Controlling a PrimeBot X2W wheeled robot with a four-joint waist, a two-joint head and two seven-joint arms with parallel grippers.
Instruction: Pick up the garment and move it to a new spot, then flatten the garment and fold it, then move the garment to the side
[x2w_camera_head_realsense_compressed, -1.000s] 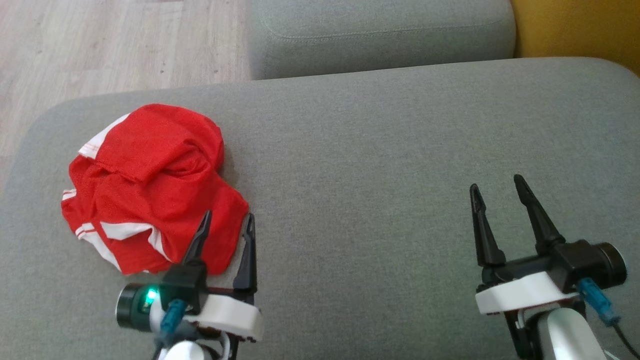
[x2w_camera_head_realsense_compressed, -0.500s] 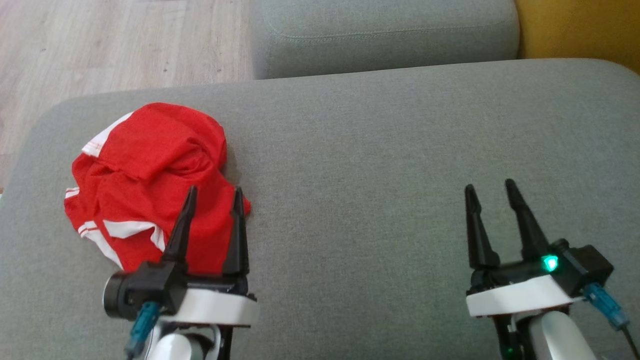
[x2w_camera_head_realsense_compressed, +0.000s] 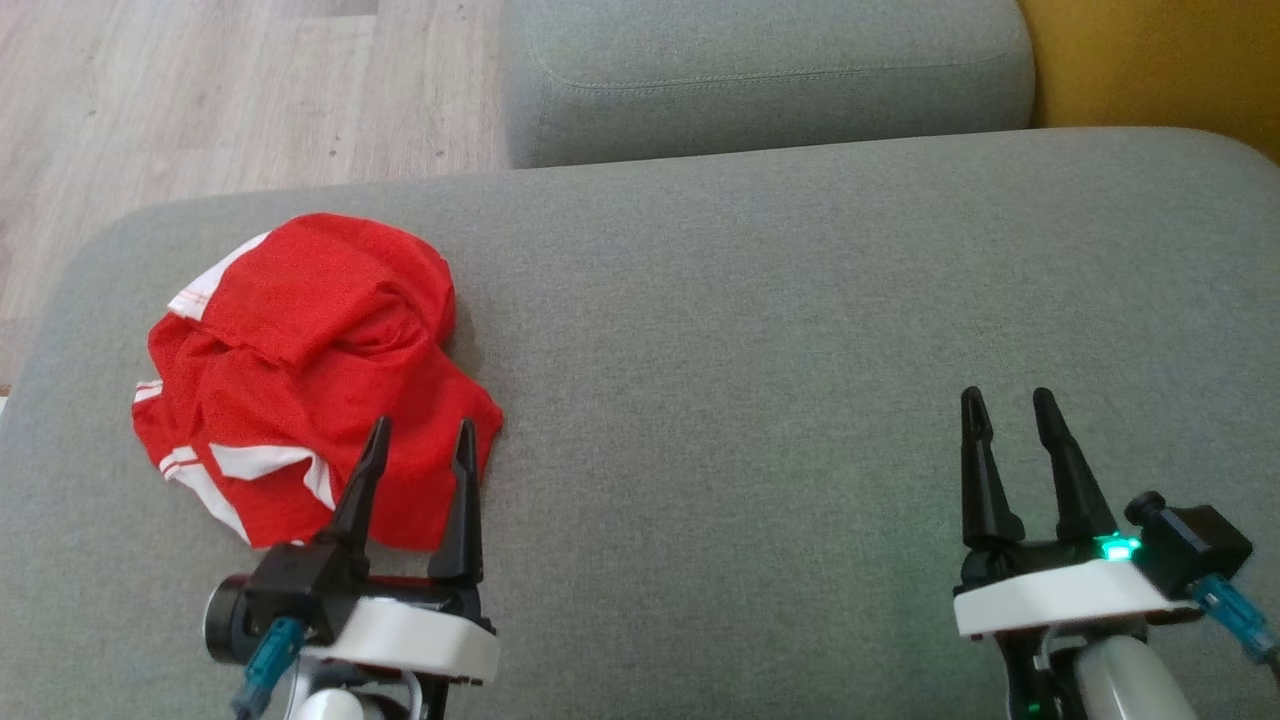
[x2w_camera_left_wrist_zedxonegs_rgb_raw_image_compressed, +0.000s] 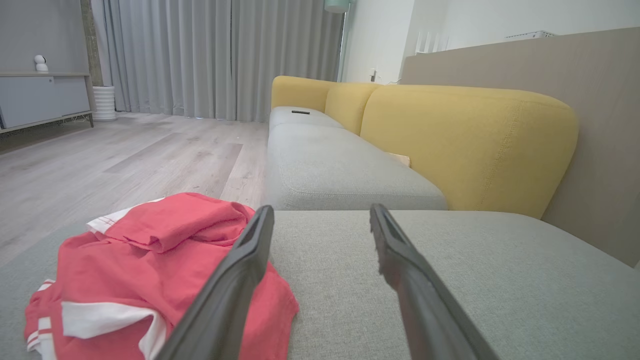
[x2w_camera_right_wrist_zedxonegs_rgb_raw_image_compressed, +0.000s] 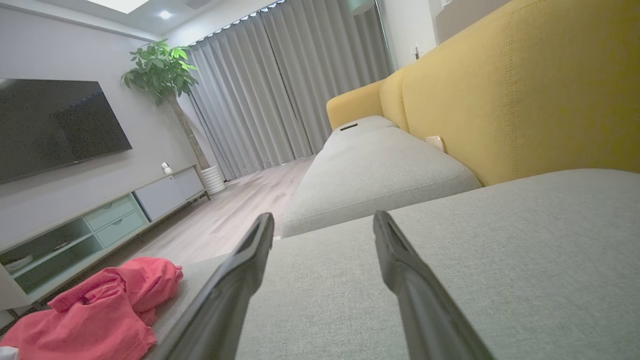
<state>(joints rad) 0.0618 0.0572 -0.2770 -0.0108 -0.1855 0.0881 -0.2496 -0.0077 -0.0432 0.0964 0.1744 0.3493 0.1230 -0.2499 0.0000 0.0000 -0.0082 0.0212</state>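
**Hovering by the red heap, both hands apart**

We note a crumpled red garment with white stripes (x2w_camera_head_realsense_compressed: 300, 370) lying in a loose heap on the left part of a wide grey fabric sofa seat (x2w_camera_head_realsense_compressed: 750, 350), near its rounded left edge.

The left hand (x2w_camera_head_realsense_compressed: 423, 428) is at the heap's near right corner. In the head view both of its dark fingers overlap the red cloth. They stand apart with nothing between them. In the left wrist view one finger crosses in front of the garment's hem and the other is over bare grey fabric. We cannot tell whether either touches the cloth.

The right hand (x2w_camera_head_realsense_compressed: 1007, 397) is well apart from the garment, over bare seat on the right, its fingers spread and empty. A green light (x2w_camera_head_realsense_compressed: 1115, 548) glows on its base.

Beyond the seat we see a second grey cushion (x2w_camera_head_realsense_compressed: 760, 80), a mustard-yellow backrest (x2w_camera_head_realsense_compressed: 1150, 60) and a pale wooden floor (x2w_camera_head_realsense_compressed: 200, 100).
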